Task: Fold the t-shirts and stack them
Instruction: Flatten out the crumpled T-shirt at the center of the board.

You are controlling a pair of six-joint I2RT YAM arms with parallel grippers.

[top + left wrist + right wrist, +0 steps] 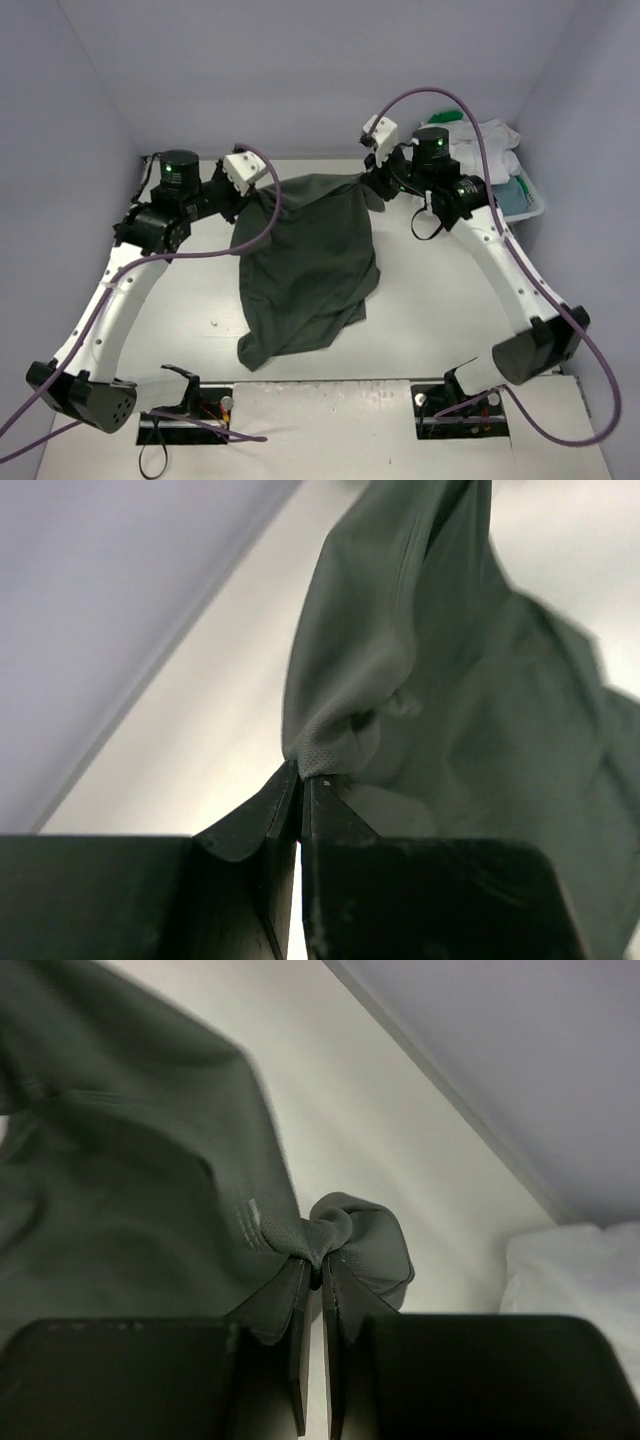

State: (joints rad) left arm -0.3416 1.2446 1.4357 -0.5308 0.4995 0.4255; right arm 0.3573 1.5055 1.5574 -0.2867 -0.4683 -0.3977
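Observation:
A dark grey t-shirt (305,260) hangs between both arms above the table's far half, its lower part draping onto the table toward the front. My left gripper (263,190) is shut on one upper corner of it; in the left wrist view the cloth (420,680) bunches at the gripper (302,773). My right gripper (372,183) is shut on the other upper corner, where a knot of the t-shirt (150,1190) sits at the gripper (316,1268). More t-shirts, white (495,140) and green (445,118), lie piled in the basket at the far right.
The white basket (530,205) stands at the far right corner against the wall, with blue-grey cloth (512,195) in it. White cloth (575,1280) shows at the right edge of the right wrist view. Purple cables loop from both arms.

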